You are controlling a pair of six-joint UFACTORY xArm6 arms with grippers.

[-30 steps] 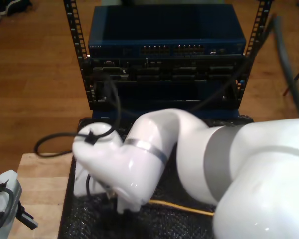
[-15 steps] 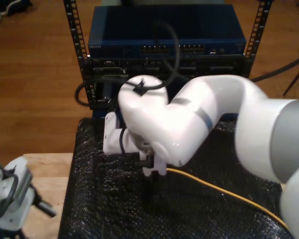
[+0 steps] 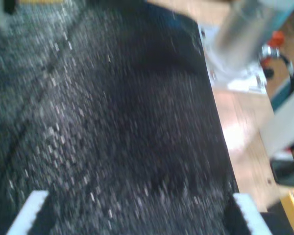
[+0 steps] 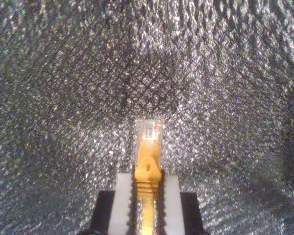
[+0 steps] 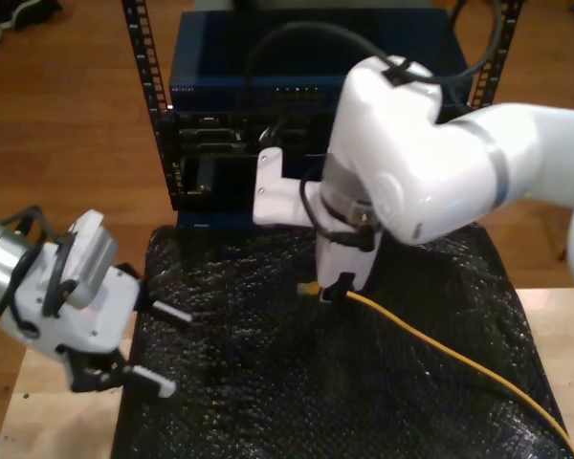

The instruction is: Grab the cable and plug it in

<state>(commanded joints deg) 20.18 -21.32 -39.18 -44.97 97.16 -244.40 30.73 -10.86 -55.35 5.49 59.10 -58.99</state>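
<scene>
The orange-yellow cable trails across the black mat to the exterior view's lower right. Its clear plug with the orange boot sticks out between the white pads of my second gripper, which is shut on it. In the exterior view my second gripper hangs above the mat, just in front of the rack, plug end pointing to that view's left. My first gripper is open at the mat's edge on the exterior view's left, with nothing between its fingers.
A dark rack holds a blue network switch with port rows and darker units below it. Thick black arm cables loop over the switch. Wooden tabletop borders the mat on both sides.
The second arm has lifted and swung to the exterior view's right and toward the rack, carrying the cable end. The first gripper has come in from that view's lower left to the mat's edge.
</scene>
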